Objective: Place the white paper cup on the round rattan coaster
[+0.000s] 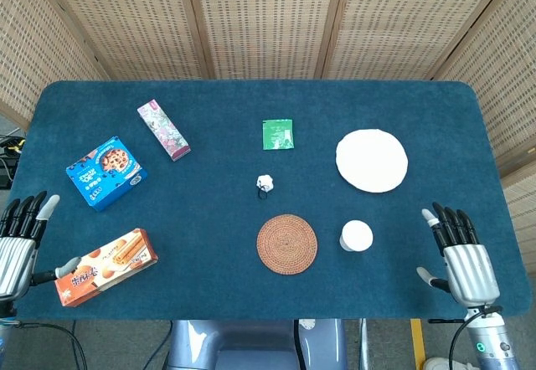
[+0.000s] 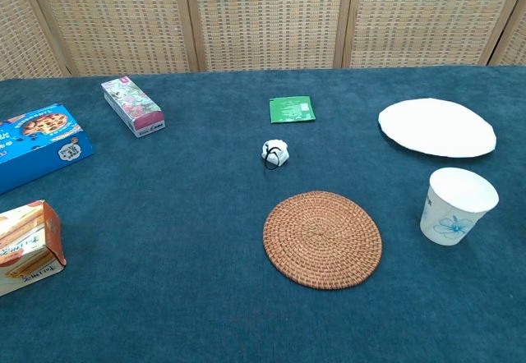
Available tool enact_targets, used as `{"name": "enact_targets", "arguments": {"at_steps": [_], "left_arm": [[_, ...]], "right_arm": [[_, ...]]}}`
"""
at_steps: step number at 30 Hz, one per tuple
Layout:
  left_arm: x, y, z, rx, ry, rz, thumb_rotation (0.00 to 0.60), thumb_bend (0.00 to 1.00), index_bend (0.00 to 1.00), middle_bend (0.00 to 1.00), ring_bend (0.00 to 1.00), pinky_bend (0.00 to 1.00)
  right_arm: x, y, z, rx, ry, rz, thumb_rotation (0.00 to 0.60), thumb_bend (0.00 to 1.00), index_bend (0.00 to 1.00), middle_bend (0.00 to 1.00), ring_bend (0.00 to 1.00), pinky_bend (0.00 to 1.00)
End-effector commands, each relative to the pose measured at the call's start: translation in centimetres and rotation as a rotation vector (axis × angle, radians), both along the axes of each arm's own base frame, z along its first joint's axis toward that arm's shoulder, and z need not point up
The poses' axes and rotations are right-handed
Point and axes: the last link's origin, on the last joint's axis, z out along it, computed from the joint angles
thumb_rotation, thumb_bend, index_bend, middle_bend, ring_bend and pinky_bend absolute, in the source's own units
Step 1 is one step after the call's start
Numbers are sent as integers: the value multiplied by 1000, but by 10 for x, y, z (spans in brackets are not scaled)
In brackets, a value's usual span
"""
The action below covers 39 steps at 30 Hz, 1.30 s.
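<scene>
Cup (image 2: 458, 206) — smooth paper, beside woven coaster (image 2: 322, 238)

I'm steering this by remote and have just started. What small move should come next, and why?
Probably reach the right hand left toward the paper cup. The cup stands upright on the table just right of the rattan coaster, untouched, and that hand is open and nearest to it.

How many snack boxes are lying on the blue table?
3, all on the left part: the blue cookie box, the orange biscuit box at the near left edge, and the slim floral box further back. Nothing seems hidden.
</scene>
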Motion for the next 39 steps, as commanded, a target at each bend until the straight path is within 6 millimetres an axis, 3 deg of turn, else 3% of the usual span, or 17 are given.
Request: {"name": "enact_targets", "arguments": {"at_steps": [1, 10, 16, 25, 39], "left_arm": [[0, 0, 0, 2, 1, 1, 0, 78, 0, 0, 0, 0], [0, 0, 0, 2, 4, -1, 0, 79, 0, 0, 0, 0], [-1, 1, 1, 3, -1, 0, 0, 79, 0, 0, 0, 0], [-2, 2, 1, 0, -4, 3, 0, 78, 0, 0, 0, 0], [-1, 1, 1, 2, -4, -3, 0, 78, 0, 0, 0, 0]], "right_arm": [[6, -6, -5, 29, -6, 26, 600, 32, 138, 0, 0, 13], [47, -36, -26, 144, -6, 112, 600, 33, 180, 0, 0, 12], [60, -50, -45, 217, -16, 97, 600, 34, 235, 0, 0, 13], [64, -65, -72, 311, 27, 29, 600, 33, 237, 0, 0, 13], [61, -79, -89, 349, 63, -20, 600, 33, 198, 0, 0, 12]]}}
